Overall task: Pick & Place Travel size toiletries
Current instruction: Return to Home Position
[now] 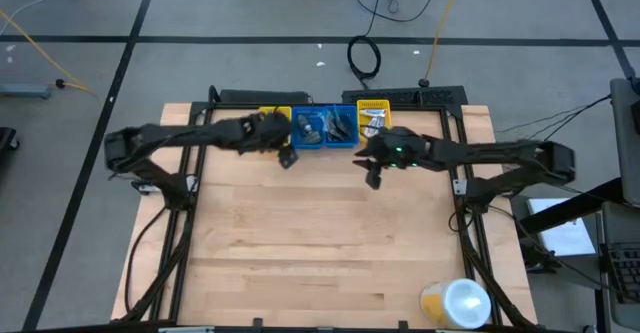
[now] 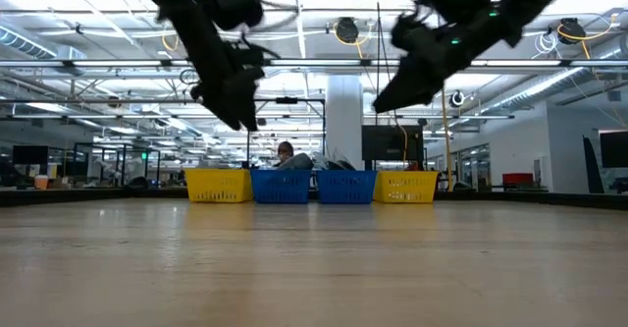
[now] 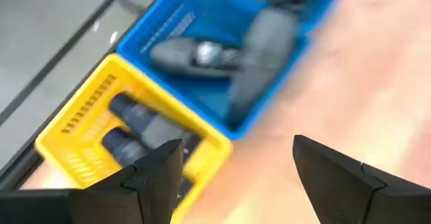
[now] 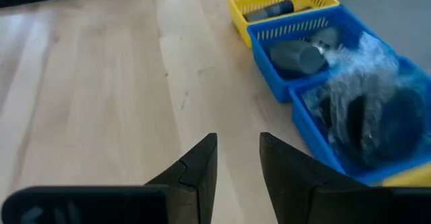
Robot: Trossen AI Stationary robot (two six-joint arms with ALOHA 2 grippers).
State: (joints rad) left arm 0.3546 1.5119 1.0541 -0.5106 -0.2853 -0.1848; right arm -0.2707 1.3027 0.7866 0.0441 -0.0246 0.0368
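Note:
The toiletries lie in a row of four small bins at the table's far edge. In the left wrist view, dark grey mini bottles [image 3: 138, 120] lie in a yellow bin [image 3: 74, 126], and grey tubes [image 3: 259, 49] lie in a blue bin [image 3: 151, 29]. In the right wrist view, a grey bottle [image 4: 296, 56] lies in one blue bin, and black pieces in clear wrap [image 4: 374, 116] lie in another. My left gripper [image 1: 287, 158] [image 3: 236, 146] hangs open and empty above the table, just in front of the left bins. My right gripper [image 1: 373, 176] [image 4: 238, 140] hangs in front of the right bins, slightly open and empty.
The bins stand side by side: yellow [image 1: 275, 116], blue [image 1: 308, 128], blue [image 1: 340, 125], yellow [image 1: 373, 116]. A large yellow container with a white lid [image 1: 455, 303] lies at the near right corner. Bare wood [image 1: 320, 243] spreads between the grippers and the near edge.

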